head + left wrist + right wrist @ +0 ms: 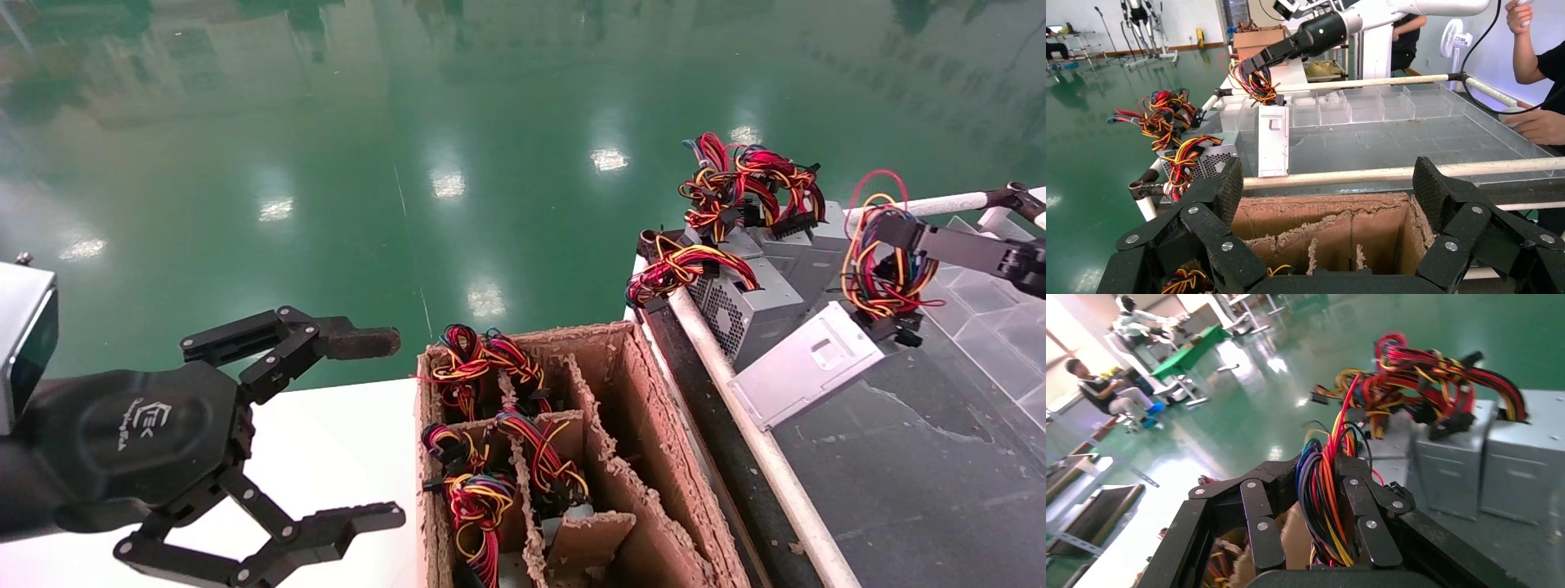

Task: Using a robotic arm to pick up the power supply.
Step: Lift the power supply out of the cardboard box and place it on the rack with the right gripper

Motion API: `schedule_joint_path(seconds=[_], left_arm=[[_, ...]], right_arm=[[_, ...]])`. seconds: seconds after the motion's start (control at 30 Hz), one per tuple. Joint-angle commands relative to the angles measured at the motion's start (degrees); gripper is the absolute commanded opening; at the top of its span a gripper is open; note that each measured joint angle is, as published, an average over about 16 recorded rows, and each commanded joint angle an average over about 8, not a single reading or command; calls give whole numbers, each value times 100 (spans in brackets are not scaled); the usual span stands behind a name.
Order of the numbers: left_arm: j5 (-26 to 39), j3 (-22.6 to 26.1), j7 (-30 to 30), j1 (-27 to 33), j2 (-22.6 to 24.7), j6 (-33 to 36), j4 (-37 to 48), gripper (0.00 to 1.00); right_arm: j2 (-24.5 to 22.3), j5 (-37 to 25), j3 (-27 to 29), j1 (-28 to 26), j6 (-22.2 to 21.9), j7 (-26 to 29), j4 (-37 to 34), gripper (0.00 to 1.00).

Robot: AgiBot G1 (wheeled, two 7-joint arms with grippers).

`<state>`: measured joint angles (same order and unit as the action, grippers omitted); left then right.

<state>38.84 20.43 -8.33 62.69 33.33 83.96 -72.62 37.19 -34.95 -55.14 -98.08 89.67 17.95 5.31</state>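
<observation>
While its fingers clamp the looped wire bundle, the right gripper reaches in from the right above the dark counter. From that bundle the power supply hangs tilted, its lower corner close to the white rail at the counter's edge; whether it touches the surface cannot be told. Just beyond it stand other grey boxes with their own wire bundles. Beside the rail sits a cardboard box with dividers, more cabled units inside. At the lower left, the left gripper hovers over a white surface near that box, jaws spread wide and holding nothing.
</observation>
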Motion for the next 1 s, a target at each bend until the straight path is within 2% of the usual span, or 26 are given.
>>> schedule_joint_path(seconds=[0.03, 1.0], left_arm=[[0, 0, 0, 0, 0, 0, 0, 100], [-1, 2, 1, 1, -1, -1, 0, 100]], right_arm=[[-3, -34, -24, -15, -11, -45, -78, 0], [46, -176, -130, -252, -35, -275, -333, 0]])
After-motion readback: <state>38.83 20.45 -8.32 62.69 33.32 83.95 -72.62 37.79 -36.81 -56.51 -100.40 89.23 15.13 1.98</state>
